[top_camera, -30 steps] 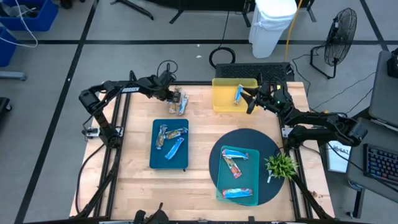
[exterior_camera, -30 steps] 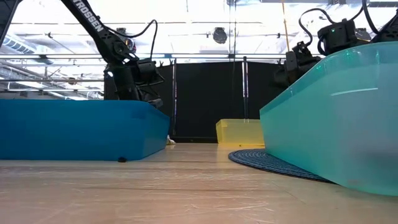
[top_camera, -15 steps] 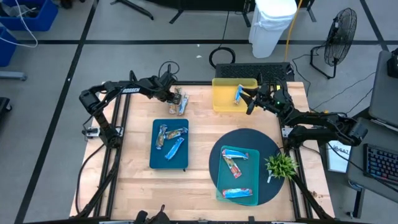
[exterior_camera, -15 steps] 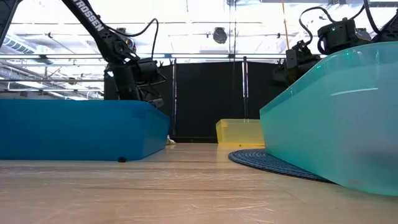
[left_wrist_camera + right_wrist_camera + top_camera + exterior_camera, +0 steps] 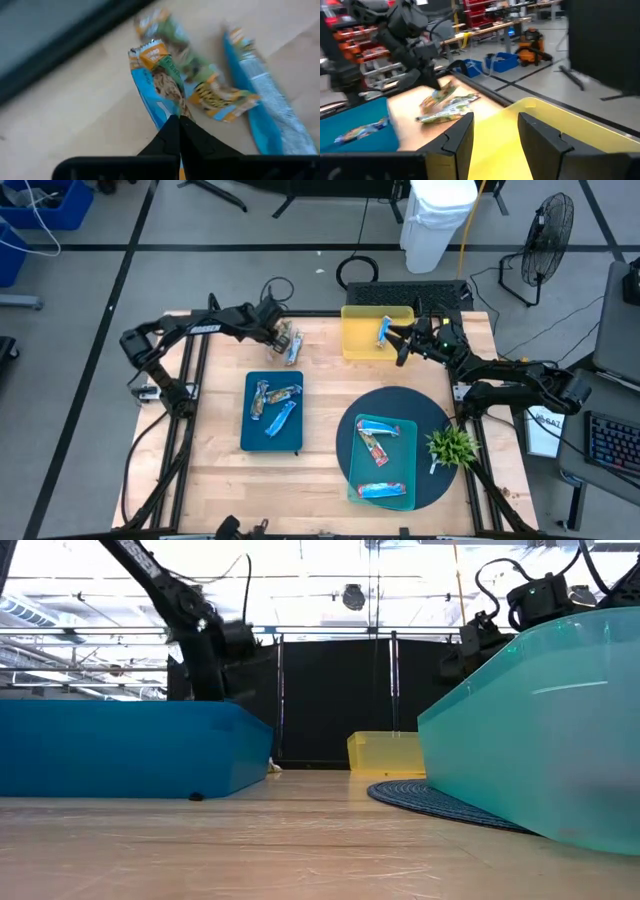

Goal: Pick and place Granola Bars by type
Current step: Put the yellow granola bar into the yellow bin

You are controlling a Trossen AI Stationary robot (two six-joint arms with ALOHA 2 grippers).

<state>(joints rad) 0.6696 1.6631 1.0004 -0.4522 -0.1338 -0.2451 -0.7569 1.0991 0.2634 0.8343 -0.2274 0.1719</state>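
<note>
My left gripper (image 5: 276, 333) is at the table's far left, shut on one granola bar (image 5: 159, 85) with a blue-and-orange wrapper. Next to it on the wood lie a mottled green-brown bar (image 5: 202, 82) and a blue bar (image 5: 267, 117); this pile (image 5: 290, 342) also shows in the right wrist view (image 5: 446, 106). My right gripper (image 5: 402, 343) hangs open over the yellow bin (image 5: 360, 345), which holds one blue bar (image 5: 384, 330). Three bars lie in the blue tray (image 5: 250, 435), and more in the teal tray (image 5: 400, 455). My left gripper pinches the blue-and-orange bar between its two fingertips (image 5: 172, 134) at the wrapper's near end (image 5: 167, 112). The bar runs on ahead of the fingers, in line with them, and its crimped far end (image 5: 149, 50) points away. The fingers slant down from the table's left.
The teal tray sits on a dark round mat (image 5: 440, 420) at the table's near right, with a small green plant (image 5: 450, 446) beside it. In the low view the blue tray (image 5: 120, 745) and teal tray (image 5: 540, 720) stand close in front. Bare wood lies between the trays.
My left gripper has risen a little above the pile and closed, and its arm has swung slightly toward the table's left. The right arm has kept still.
</note>
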